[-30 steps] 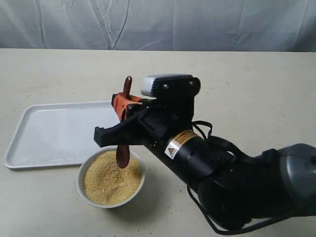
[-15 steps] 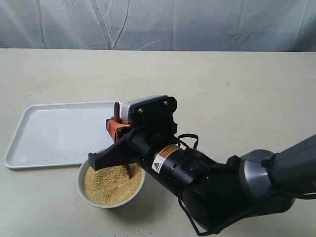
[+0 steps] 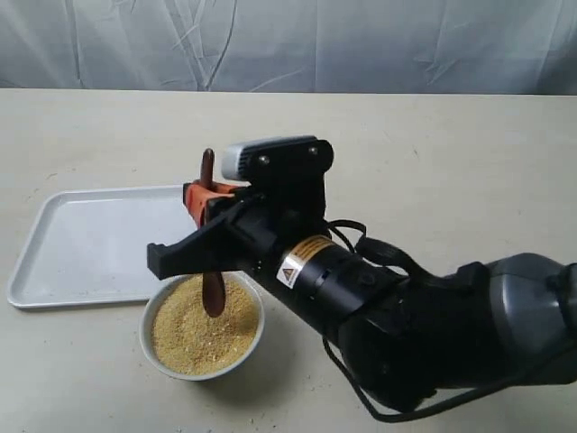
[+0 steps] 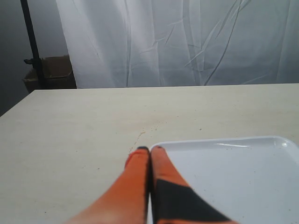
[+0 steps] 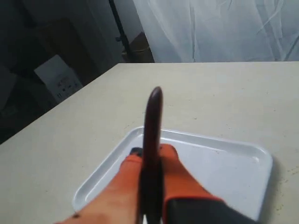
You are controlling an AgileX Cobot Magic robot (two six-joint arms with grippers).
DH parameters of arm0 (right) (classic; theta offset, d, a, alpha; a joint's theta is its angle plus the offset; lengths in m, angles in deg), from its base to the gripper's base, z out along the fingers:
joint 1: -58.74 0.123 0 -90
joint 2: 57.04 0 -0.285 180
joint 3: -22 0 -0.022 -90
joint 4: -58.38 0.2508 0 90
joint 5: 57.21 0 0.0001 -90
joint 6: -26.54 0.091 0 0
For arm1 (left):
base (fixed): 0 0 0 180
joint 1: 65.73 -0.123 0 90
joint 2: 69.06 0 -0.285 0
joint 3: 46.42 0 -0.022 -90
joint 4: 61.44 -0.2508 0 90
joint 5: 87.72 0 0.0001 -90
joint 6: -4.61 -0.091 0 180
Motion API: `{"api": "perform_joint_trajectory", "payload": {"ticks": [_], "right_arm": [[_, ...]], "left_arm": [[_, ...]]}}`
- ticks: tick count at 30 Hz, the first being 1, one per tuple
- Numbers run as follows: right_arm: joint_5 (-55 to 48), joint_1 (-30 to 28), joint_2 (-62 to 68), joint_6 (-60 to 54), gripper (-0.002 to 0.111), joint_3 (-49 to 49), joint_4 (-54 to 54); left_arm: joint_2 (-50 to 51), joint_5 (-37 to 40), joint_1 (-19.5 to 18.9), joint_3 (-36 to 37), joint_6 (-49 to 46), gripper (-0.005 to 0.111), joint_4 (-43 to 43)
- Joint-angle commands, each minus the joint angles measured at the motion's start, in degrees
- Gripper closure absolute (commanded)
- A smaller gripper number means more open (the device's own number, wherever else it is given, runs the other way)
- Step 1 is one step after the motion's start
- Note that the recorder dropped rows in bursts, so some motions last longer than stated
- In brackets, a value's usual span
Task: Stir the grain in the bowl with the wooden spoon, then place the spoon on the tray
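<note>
A creased pale curtain [image 3: 361,45] is hanging behind a beige table [image 3: 451,162]. In the exterior view the tray [image 3: 81,244] is lying at the left of the frame. The bowl [image 3: 150,347] is sitting just below the tray's near edge, at the lower left, with the grain [image 3: 185,338] filling it.

The right arm is reaching across from the lower right. Its right claw [image 3: 200,225] is pinching the wooden spoon [image 3: 213,293] by the handle and holding it nearly upright over the bowl. The spoon's round end is hanging clear above the grain.

The right wrist view is showing what the exterior view hides. There the orange fingers [image 5: 175,163] of the right claw [image 5: 150,154] are pressing on either side of the dark handle [image 5: 153,116], with the tray [image 5: 224,163] behind them.

Only the left wrist view is showing the left claw [image 4: 149,151]. Its two orange tips are pressed together with nothing between them, hovering at the corner of the tray [image 4: 233,172].
</note>
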Motion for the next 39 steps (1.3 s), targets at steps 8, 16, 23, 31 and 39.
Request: {"api": "perform_joint_trajectory", "payload": {"ticks": [8,16,23,31,39], "right_arm": [[-11.5,1.4,4.7,-1.0,0.109,9.9,-2.4],[-14.0,1.5,9.5,-1.4,0.109,9.9,-1.6],[-15.3,1.5,4.6,-12.1,0.109,9.9,8.1],[-15.2,1.5,-1.0,-23.8,0.109,9.9,15.9],[-12.4,1.5,1.9,-33.0,0.109,9.9,25.0]], "left_arm": [[-0.3,-0.3,0.0,0.3,0.2,0.106,0.2],[-0.3,-0.3,0.0,0.3,0.2,0.106,0.2],[-0.3,-0.3,0.0,0.3,0.2,0.106,0.2],[-0.3,-0.3,0.0,0.3,0.2,0.106,0.2],[-0.3,-0.2,0.0,0.3,0.2,0.106,0.2]]}}
